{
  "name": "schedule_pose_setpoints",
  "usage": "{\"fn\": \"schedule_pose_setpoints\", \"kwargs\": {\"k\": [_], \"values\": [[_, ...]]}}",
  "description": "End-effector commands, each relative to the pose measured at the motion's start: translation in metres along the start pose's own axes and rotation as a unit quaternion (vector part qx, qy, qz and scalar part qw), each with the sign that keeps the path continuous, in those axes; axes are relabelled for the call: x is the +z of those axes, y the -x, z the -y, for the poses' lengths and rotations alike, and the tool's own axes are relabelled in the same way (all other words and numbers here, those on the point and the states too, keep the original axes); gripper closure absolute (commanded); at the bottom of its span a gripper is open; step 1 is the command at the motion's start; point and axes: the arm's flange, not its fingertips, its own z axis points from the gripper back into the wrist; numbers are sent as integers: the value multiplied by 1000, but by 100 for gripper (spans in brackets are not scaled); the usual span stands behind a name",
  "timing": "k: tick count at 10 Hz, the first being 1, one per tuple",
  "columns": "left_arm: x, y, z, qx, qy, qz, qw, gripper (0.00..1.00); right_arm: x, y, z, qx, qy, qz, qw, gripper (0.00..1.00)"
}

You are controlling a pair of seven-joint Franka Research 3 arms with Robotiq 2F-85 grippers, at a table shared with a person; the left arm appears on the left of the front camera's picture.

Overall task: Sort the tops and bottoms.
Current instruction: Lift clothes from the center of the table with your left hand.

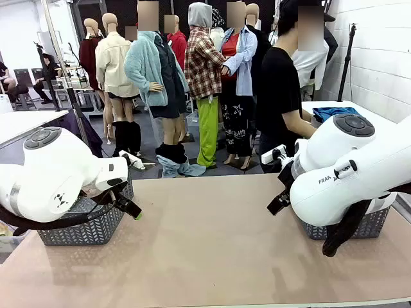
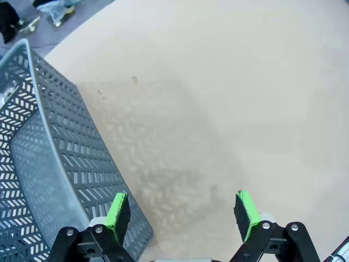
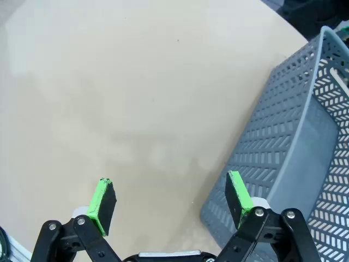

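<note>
Both released: the left gripper [image 2: 180, 210] is hovering beside a grey perforated plastic basket [image 2: 49, 164], the right gripper [image 3: 169, 194] beside a matching grey basket [image 3: 294, 142].

A tan table [image 1: 212, 250] holds 2 grey lattice baskets. The left basket [image 1: 83, 228] and right basket [image 1: 376, 226] sit at opposite ends.

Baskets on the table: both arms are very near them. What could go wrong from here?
1. The open left claw hangs right beside the left basket; a sideways move may knock it.
2. The same holds for the open right claw and the right basket.
3. The person stands near the right arm; a swing could hit them.
</note>
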Motion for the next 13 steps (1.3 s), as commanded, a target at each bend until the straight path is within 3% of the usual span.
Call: {"fn": "schedule_pose_setpoints", "kwargs": {"k": [1,11,13], "values": [[0,0,0,0,0,0,1000,0,0,0,0,0,0,0,1000,0],[0,0,0,0,0,0,1000,0,0,0,0,0,0,0,1000,0],[7,-8,-1,-2,-18,19,1000,0,14,-12,-2,2,21,32,999,0]]}}
